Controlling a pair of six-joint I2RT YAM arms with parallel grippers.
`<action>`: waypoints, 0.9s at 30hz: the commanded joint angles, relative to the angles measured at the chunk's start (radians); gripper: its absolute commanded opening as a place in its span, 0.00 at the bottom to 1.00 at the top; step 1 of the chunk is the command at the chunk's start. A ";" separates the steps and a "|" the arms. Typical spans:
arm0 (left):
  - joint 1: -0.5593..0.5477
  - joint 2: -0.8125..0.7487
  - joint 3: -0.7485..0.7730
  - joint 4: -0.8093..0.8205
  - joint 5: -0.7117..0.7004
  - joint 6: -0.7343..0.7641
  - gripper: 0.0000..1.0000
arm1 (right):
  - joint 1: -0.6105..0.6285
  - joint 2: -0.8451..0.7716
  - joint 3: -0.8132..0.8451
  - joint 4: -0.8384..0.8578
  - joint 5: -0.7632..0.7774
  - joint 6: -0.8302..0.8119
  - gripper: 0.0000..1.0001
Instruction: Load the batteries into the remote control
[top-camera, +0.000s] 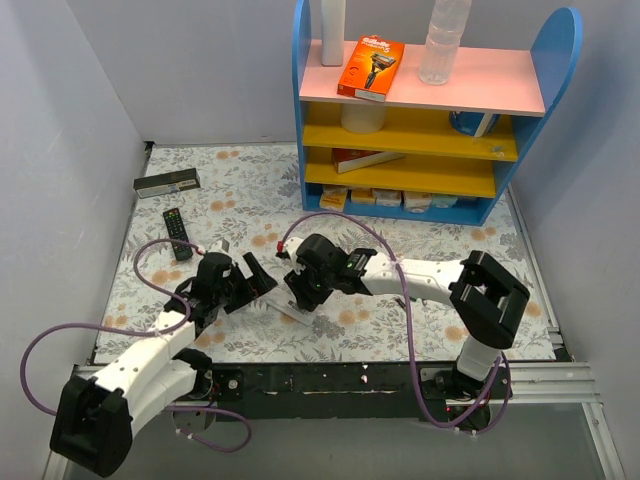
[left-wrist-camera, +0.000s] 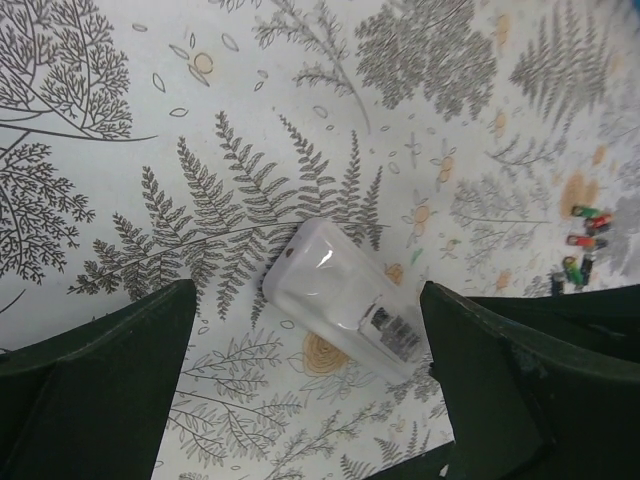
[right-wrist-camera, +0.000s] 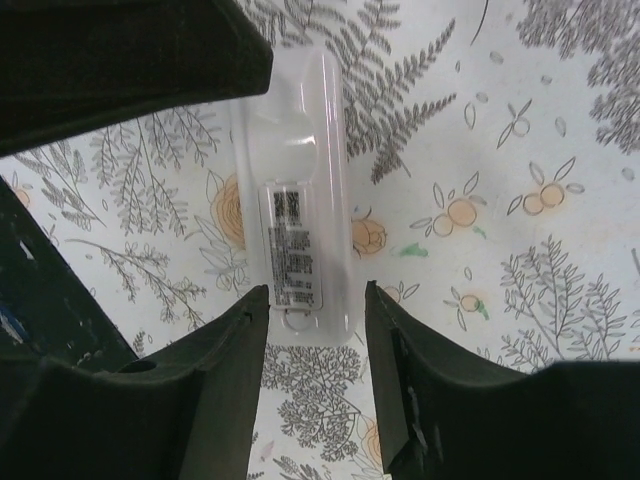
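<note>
Remote control (right-wrist-camera: 295, 180) is spotted lying flat on the floral cloth (top-camera: 450, 230), label side up, out in the middle between the two arms.

Over on the far left, a long dark flat box (top-camera: 168, 182) is seen near the back wall. A black remote (top-camera: 177, 234) is laid just in front of it, well apart from the white one.

Next along, the left gripper (top-camera: 247, 281) is held low over the cloth with its fingers (left-wrist-camera: 100, 380) spread wide. In the left wrist view the remote control is framed between them and is touched by neither. The batteries (left-wrist-camera: 582, 250) are glimpsed at the right edge of that same view as a small cluster of red, green and dark cells on the cloth, apart from the remote control.

Moving right, the right gripper (right-wrist-camera: 316, 290) is brought down over the near end of the remote control. Its fingers (right-wrist-camera: 420, 400) are set partway apart, one on each side of the casing. A thin strip of cloth is visible between one finger and the casing, so no clamp is seen.

Far right at the back, a coloured shelf unit (top-camera: 480, 85) is seen. An orange box (top-camera: 370, 67) and a clear bottle (top-camera: 443, 45) are carried on its pink top shelf.
</note>
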 joint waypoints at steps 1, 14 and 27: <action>-0.004 -0.144 -0.017 -0.031 -0.123 -0.088 0.97 | 0.015 0.046 0.100 0.012 0.035 -0.010 0.51; -0.004 -0.434 -0.046 -0.141 -0.303 -0.169 0.97 | 0.057 0.155 0.215 -0.078 0.070 -0.036 0.51; -0.004 -0.422 -0.050 -0.148 -0.301 -0.169 0.98 | 0.078 0.213 0.252 -0.126 0.127 -0.051 0.46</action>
